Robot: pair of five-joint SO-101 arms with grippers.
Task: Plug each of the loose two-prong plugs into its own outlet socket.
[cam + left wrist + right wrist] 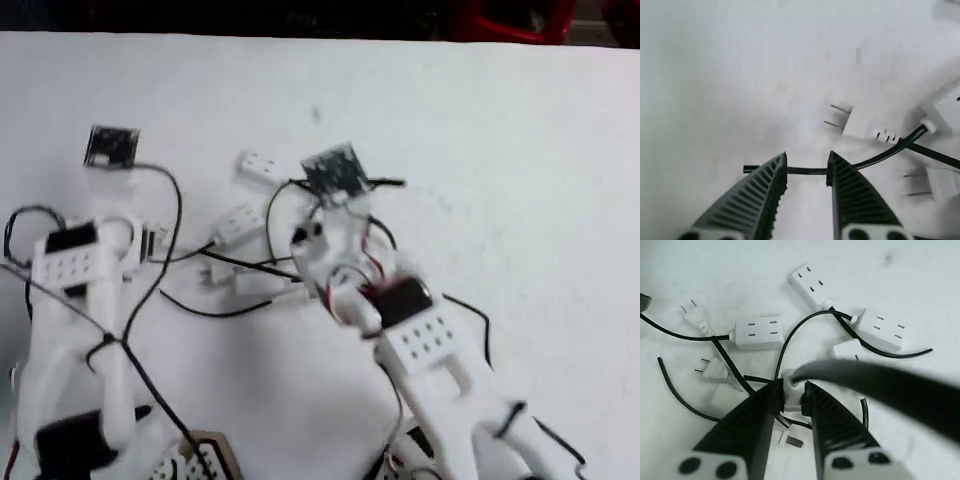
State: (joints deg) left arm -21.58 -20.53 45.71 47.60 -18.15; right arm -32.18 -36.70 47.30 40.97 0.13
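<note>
High view. The right arm [430,345] is nearest the lens and hangs over the tangle of cords [240,270] in the middle of the white counter [500,130]. The left arm [75,265] stands beside the tangle, apart from it. One socket block [262,167] and another socket block [238,222] lie at the edge of the tangle away from the arm bases.

Left wrist view. The left tool [807,157] is released. Its fingers [765,200] stand apart over the counter, and the loose end of a black cord [807,171] from the tangle crosses the gap at their tips, unclamped. Just past that cord lies a loose plug [875,122], its two prongs bare. A second loose plug [940,182] lies near it, prongs also bare.

Right wrist view. The right tool [792,386] is clenched on a white plug [790,399] in the heart of the tangle. A thick grey cable [880,385] passes close to the lens. Three blocks lie around the tangle's outer edge, slots facing up: the first block [759,332], the second block [812,282] and the third block [880,330]. One spare plug [695,312] and another spare plug [714,369] lie at the tangle's rim, prongs bare, in no socket.
</note>
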